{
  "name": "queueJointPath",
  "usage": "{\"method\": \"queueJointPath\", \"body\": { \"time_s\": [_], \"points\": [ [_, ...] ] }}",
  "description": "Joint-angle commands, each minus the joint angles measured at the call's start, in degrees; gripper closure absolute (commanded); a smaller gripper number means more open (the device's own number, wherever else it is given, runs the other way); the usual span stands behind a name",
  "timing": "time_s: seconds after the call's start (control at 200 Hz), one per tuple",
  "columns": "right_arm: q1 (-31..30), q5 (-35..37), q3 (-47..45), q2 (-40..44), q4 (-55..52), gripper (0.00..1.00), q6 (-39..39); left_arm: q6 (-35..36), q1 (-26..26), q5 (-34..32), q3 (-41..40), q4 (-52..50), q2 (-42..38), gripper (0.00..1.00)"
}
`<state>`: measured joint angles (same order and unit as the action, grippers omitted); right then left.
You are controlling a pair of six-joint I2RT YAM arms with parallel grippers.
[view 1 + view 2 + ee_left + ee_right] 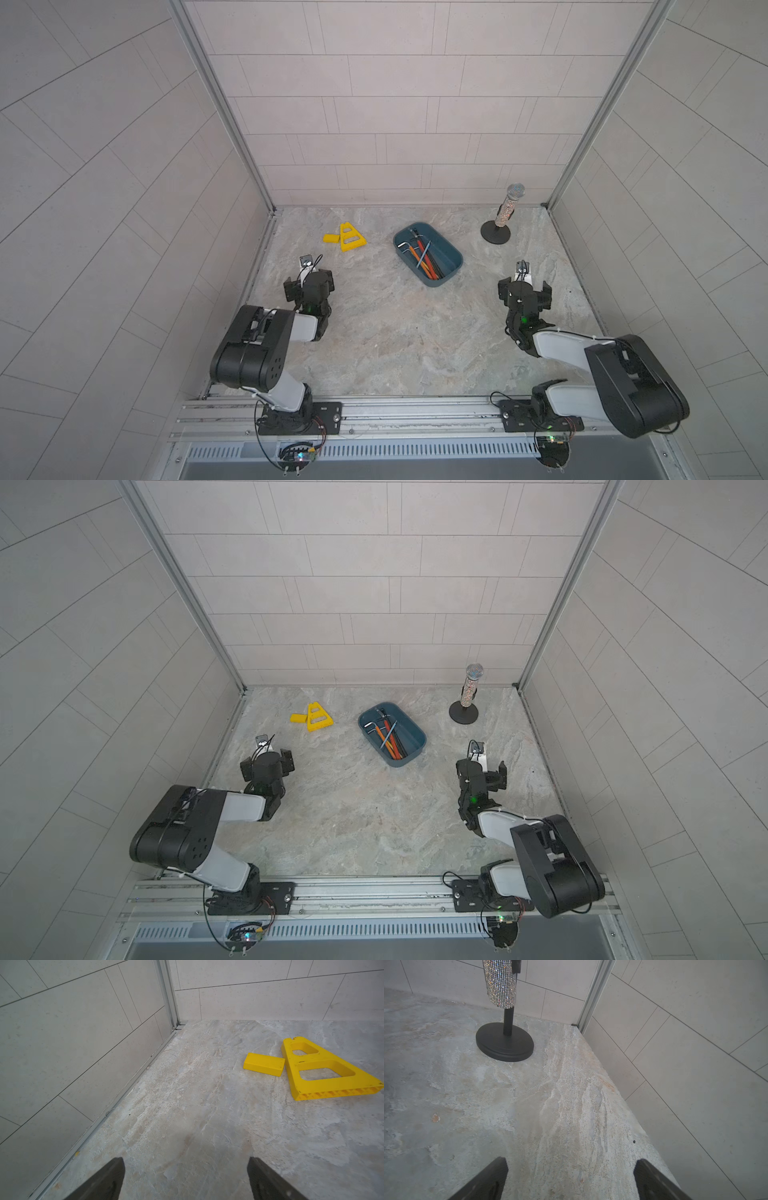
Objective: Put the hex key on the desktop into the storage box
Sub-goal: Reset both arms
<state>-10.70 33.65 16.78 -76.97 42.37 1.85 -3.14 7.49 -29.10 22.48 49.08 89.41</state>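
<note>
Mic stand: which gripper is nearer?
Right. The right gripper sits just in front of the mic stand, on the robot's side. The left gripper is across the desktop, past the box, by the yellow pieces.

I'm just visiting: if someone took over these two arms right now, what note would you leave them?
The left gripper is open and empty above the bare desktop.
The right gripper is open and empty too.
The storage box sits toward the back and holds several hex keys.
Done: no hex key shows on the desktop.
Left: nothing visible, perhaps a last check.
</note>
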Motion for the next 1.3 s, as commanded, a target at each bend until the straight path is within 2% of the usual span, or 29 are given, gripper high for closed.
{"method": "queueJointPath", "body": {
  "time_s": [0.0,0.075,0.165,0.235,0.34,0.39,1.291],
  "points": [
    [1.65,-4.54,0.24,-2.25,10.29,0.0,-0.06,0.38,-0.32,0.96,-0.47,2.59,-0.16,0.0],
    [2.4,-7.3,-0.34,-5.13,13.54,0.0,-0.07,1.17,-0.36,1.15,-1.45,6.36,1.0,0.0],
    [3.65,-9.37,-3.38,-13.29,29.41,0.0,-0.36,0.75,-0.31,1.07,-1.07,4.74,0.38,0.0],
    [3.87,-11.47,-3.5,-17.05,33.81,0.0,-1.34,0.64,-0.35,1.03,-0.45,3.08,0.21,0.0],
    [5.03,-12.58,1.01,-12.6,18.06,0.0,0.77,0.63,-0.31,1.15,-0.34,3.3,0.55,0.0],
    [6.15,-13.21,3.12,-13.12,14.77,0.0,2.14,0.73,-0.48,1.41,-0.32,3.67,0.85,0.0],
    [6.9,-12.2,3.33,-13.23,14.58,0.0,3.36,0.7,-0.54,1.5,-0.51,3.89,0.68,0.0]
  ]
}}
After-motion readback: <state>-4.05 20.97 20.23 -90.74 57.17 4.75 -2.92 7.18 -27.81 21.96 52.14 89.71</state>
